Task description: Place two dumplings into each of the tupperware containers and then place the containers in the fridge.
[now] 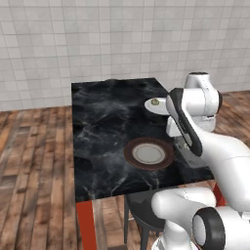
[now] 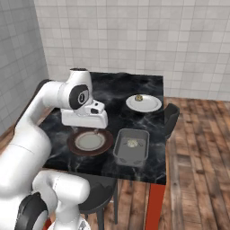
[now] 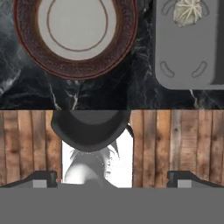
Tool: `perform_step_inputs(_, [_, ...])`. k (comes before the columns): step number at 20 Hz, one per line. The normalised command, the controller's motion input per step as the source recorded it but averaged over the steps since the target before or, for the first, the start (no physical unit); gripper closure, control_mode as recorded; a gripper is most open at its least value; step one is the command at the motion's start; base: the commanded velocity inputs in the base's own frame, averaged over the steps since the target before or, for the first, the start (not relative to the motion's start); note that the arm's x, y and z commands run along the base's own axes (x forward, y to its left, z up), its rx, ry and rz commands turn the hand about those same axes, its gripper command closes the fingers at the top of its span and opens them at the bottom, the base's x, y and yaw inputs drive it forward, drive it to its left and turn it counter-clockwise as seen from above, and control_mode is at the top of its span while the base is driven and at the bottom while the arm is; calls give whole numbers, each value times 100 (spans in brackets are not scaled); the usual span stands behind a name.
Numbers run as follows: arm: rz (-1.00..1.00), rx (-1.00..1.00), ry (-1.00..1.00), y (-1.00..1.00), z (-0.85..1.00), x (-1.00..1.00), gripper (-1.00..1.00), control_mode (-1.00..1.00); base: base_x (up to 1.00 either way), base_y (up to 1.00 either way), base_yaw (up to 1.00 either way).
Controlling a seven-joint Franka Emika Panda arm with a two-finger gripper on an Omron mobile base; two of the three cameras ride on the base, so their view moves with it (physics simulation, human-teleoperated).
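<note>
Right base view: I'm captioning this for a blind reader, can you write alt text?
A grey container holding one dumpling sits on a black marble table, beside a brown-rimmed plate. Behind, a white plate carries another dumpling.

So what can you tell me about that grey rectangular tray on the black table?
The dark grey shallow rectangular tray looks like smooth plastic, with rounded corners, a flared rim and curved marks moulded into its floor. It lies flat near the front edge of the black marbled table, to the right of the brown-rimmed round plate. It is open, with no lid, and holds one pale pleated dumpling resting on its floor. Nothing else touches it.
</note>
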Motion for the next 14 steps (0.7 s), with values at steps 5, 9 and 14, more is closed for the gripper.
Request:
perform_step_inputs(5, [-10, 0, -12, 7, 0, -47, -100, -100, 0, 0, 0])
perform_step_inputs(9, [-3, 0, -17, 13, 0, -26, -100, -100, 0, 0, 0])
perform_step_inputs(14, [0, 0, -13, 35, 4, -3, -100, -100, 0, 0, 0])
